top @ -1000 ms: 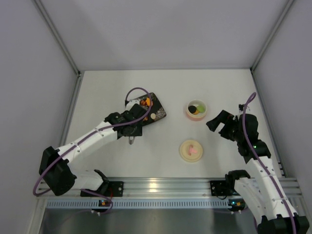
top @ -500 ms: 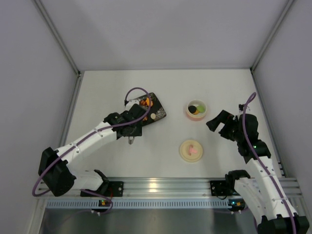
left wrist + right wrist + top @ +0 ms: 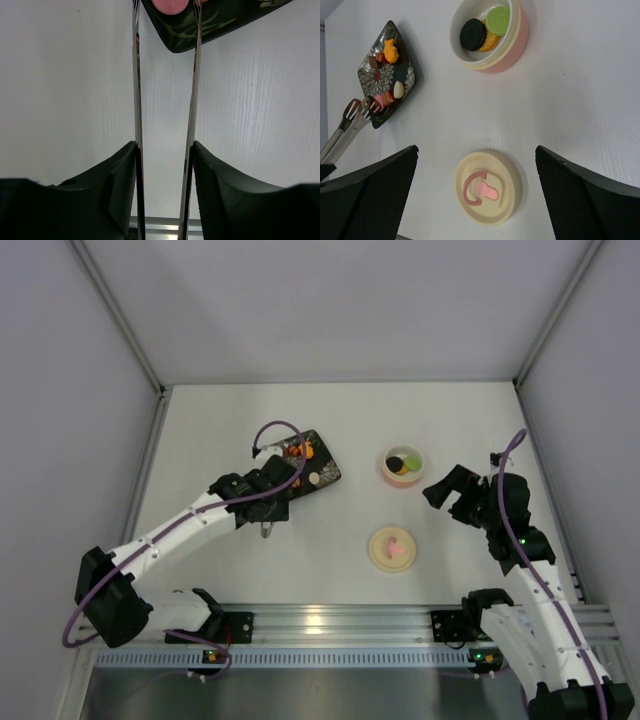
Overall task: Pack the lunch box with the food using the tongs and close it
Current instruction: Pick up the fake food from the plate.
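Note:
My left gripper (image 3: pixel 165 150) is shut on the silvery tongs (image 3: pixel 192 85); it also shows as left gripper (image 3: pixel 266 502). The tongs' two arms stand apart, their tips (image 3: pixel 359 109) at the near corner of the dark floral plate (image 3: pixel 370 75). A pink food piece (image 3: pixel 170 5) lies between the tips. More food, orange (image 3: pixel 390 51) and cream (image 3: pixel 399 89), sits on the plate. The pink lunch box (image 3: pixel 512 47) holds a black (image 3: pixel 472 34), a green (image 3: pixel 497 20) and a brown piece. Its cream lid (image 3: pixel 488 187) lies on the table left of my open, empty right gripper (image 3: pixel 476 150).
In the top view the plate (image 3: pixel 325 475) lies left of the lunch box (image 3: pixel 403 466), and the lid (image 3: pixel 393 548) lies in front of the box. My right gripper (image 3: pixel 450 498) hovers right of both. White walls enclose the table; a metal rail runs along the near edge.
My left arm has edged slightly to the left with the tongs still in its grip. The right arm, lunch box and lid have not moved.

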`<state>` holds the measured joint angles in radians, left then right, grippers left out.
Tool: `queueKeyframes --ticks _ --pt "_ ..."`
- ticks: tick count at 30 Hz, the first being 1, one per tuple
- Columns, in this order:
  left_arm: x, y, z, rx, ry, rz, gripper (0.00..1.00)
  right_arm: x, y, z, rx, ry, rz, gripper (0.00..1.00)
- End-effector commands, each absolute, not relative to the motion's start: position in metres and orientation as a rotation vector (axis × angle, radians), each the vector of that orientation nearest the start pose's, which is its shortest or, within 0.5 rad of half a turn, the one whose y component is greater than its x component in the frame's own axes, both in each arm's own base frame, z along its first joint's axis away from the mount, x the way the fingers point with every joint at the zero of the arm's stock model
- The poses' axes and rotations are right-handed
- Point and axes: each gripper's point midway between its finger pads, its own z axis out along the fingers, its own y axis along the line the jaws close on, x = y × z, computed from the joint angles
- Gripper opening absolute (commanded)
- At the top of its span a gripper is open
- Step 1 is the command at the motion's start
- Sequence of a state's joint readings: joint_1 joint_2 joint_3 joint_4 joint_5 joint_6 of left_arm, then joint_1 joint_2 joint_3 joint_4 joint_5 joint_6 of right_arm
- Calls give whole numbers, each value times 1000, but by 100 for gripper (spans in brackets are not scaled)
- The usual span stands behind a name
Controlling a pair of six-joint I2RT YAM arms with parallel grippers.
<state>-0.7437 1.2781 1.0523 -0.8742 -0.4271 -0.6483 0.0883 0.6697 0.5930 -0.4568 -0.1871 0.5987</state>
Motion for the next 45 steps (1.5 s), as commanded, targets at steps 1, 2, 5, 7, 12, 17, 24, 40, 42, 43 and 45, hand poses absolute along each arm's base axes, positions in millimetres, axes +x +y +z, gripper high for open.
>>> queueKeyframes --ticks 1,2,5,7,12,17,24,40,42,43,45 --pt "237 -144 144 -33 2491 35 51 256 77 175 427 2051 623 99" --pt "237 -144 143 -29 2495 36 52 256 77 176 426 2050 625 100" --pt "237 -147 141 -10 2507 30 51 256 77 176 427 2051 624 99" --pt "237 -148 137 11 2520 39 51 256 77 175 429 2052 625 100" --pt "240 -151 134 48 2541 60 51 257 77 176 425 2051 623 100" --pt "242 -152 131 83 2557 95 51 258 77 176 425 2053 623 100" --pt "241 -151 132 108 2571 110 51 258 77 176 425 2052 621 100" --pt "249 -162 128 148 2606 96 52 259 76 172 428 2062 608 99" --pt "249 -161 127 147 2608 92 52 258 75 171 428 2065 607 99" --pt "249 -161 127 147 2608 93 52 258 75 170 429 2066 605 99" --pt "251 -159 126 140 2609 96 52 258 75 170 429 2066 605 99"
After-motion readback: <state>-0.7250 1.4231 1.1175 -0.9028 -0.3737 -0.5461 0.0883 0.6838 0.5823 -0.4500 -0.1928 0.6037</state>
